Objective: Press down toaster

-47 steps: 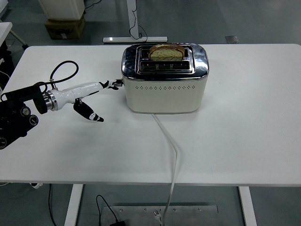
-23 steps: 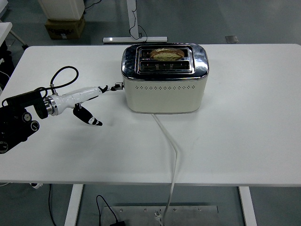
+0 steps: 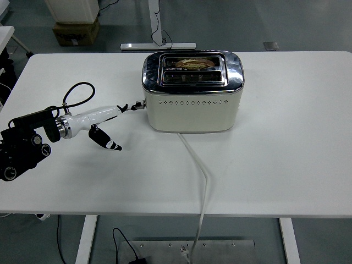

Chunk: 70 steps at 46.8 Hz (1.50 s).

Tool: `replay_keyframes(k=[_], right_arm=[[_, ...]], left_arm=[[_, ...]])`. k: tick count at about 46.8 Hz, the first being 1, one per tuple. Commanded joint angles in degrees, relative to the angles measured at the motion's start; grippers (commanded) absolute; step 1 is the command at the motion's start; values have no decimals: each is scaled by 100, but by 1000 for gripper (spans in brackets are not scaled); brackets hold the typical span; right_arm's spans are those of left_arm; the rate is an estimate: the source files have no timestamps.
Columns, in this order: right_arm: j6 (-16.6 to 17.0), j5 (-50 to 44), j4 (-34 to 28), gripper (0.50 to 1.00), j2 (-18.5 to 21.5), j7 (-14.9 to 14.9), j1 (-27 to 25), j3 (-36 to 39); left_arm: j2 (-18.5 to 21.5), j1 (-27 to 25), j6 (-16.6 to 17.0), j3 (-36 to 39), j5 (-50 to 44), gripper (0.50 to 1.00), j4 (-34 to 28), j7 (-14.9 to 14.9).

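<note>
A cream toaster (image 3: pixel 192 104) with a chrome top stands at the back middle of the white table (image 3: pixel 286 154). A slice of bread (image 3: pixel 192 62) sits low in its rear slot, only the crust edge showing. The small lever (image 3: pixel 141 103) juts from the toaster's left end, low on its side. My left hand (image 3: pixel 123 126), white with black tips, reaches in from the left. Its long fingers (image 3: pixel 104 113) stretch out to touch the lever, and the thumb (image 3: pixel 109 144) hangs down toward the table. It holds nothing. The right arm is out of sight.
The toaster's white power cord (image 3: pixel 201 170) runs from its front base across the table and over the near edge. A black cable loop (image 3: pixel 77 91) arches above my left wrist. Boxes and a stand base sit on the floor beyond the table.
The lever has gone down with my fingertips on it, and the bread has sunk from standing above the slot to nearly flush. My left hand has lowered slightly.
</note>
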Motion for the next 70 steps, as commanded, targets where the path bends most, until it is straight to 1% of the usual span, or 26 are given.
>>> replay_keyframes(k=[1,11,20,27,33,39,45,50,59,62,70], right_arm=[[0,-1,-2,998,0,2,0,-1],[0,8,-1,998,0,2,0,-1],[0,-1,-2,996,0,2,0,8],[0,-1,-2,995,0,2,0,-1],[0,8,7,996,0,2,0,-1],[0,-1,-2,995,0,2,0,-1],[0,-1,7,998,0,2,0,-1],[0,-1,-2,995,0,2,0,-1],[0,8,-2,998,0,2,0,0],[0,8,-2,998,0,2,0,-1],[0,-1,-2,996,0,2,0,-1]], left_arm=[[-21,8,2,18,-4,1000,47,1],[-13,52,37,27,-30,1000,64,-7],[49,52,222,27,-109,1000,65,-7],[84,113,222,27,-390,1000,214,-42],[93,227,266,35,-399,1000,328,-69],[93,272,345,35,-434,1000,328,-78],[93,245,345,27,-645,1000,337,-78],[172,184,336,-26,-1145,1000,337,-69],[251,-185,240,-52,-3061,1000,337,-51],[251,-291,240,-52,-3430,1000,337,-51],[225,-449,248,-236,-3967,1000,337,-25]])
